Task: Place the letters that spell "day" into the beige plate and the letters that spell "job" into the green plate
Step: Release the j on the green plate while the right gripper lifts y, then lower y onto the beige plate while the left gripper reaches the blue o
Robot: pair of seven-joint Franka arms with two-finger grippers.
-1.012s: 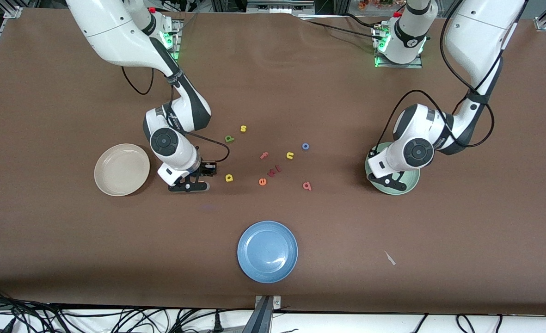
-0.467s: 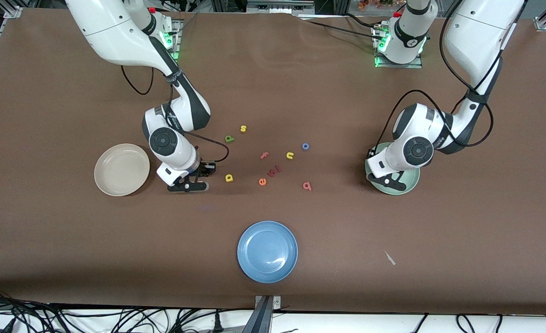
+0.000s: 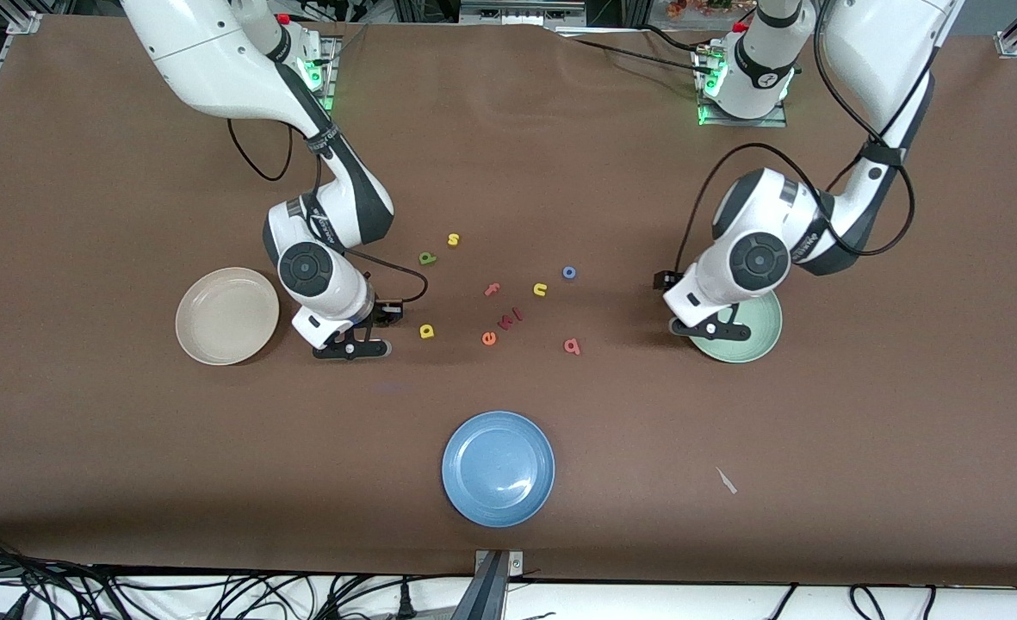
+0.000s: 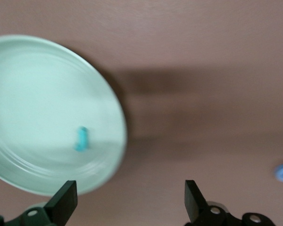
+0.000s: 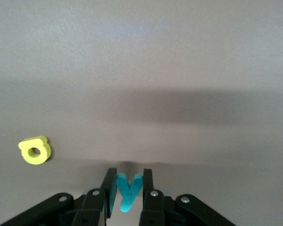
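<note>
My right gripper (image 5: pixel 127 181) is shut on the teal "y" (image 5: pixel 127 190), low over the table between the beige plate (image 3: pixel 226 315) and the yellow "a" (image 3: pixel 426 331). The olive-green "d" (image 3: pixel 426 257) lies farther from the front camera than the "a". My left gripper (image 3: pixel 708 328) is open and holds nothing, over the green plate's (image 3: pixel 749 337) edge toward the table's middle. A teal "j" (image 4: pixel 81 139) lies in the green plate (image 4: pixel 33 89). The blue "o" (image 3: pixel 569 272) and pinkish "b" (image 3: pixel 571 346) lie on the table between the arms.
Other loose letters sit mid-table: a yellow "s" (image 3: pixel 453 239), a salmon "f" (image 3: pixel 492 289), a yellow "u" (image 3: pixel 540 289), an orange "e" (image 3: pixel 488 338) and a small red piece (image 3: pixel 513 317). A blue plate (image 3: pixel 498 468) stands nearer the front camera.
The left gripper opened and slid from over the green plate toward its edge, leaving the teal "j" in the plate. The right gripper closed on the teal "y".
</note>
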